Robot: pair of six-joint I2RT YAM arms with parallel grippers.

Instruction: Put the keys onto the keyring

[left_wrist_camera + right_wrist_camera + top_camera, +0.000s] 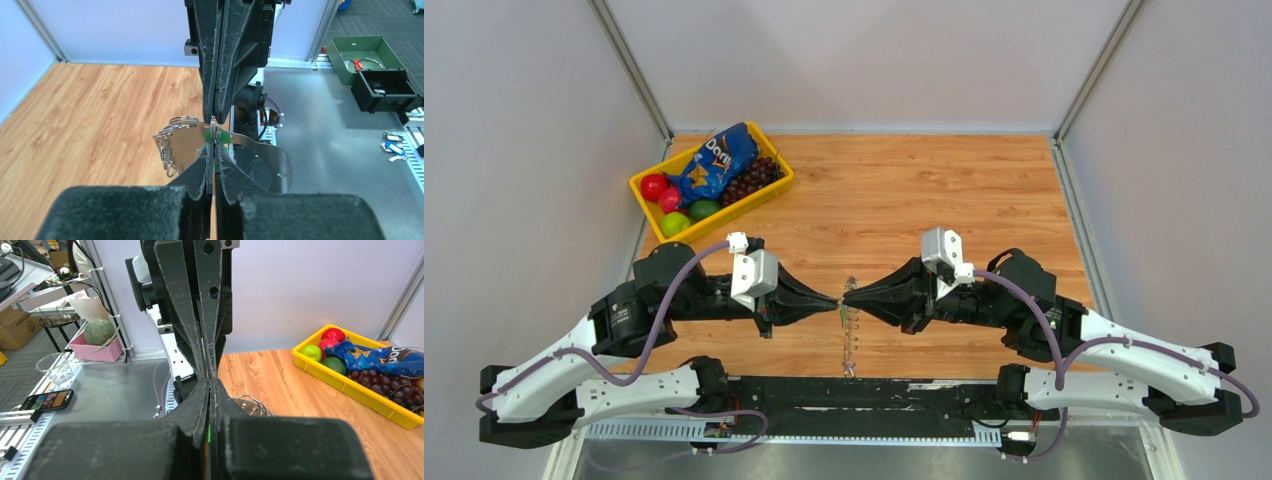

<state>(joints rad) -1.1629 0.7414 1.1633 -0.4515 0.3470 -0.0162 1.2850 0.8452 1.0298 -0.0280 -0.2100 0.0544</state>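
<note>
My left gripper [834,299] and right gripper [848,297] meet tip to tip above the middle of the wooden table. Both are shut. In the left wrist view the left gripper [214,146] pinches the edge of the silvery keyring [185,142], whose fringe of small rings hangs to the left. The keys' green tag [226,136] shows just beside the tips. The right gripper [208,381] has a green sliver of the tag [208,434] between its fingers. The keys' dark metal is hidden. The keyring [851,340] dangles below the tips.
A yellow tray [639,190] with a blue chip bag [716,160], grapes and round fruit stands at the table's back left. White walls close in the left and right sides. The arms' base rail runs along the near edge.
</note>
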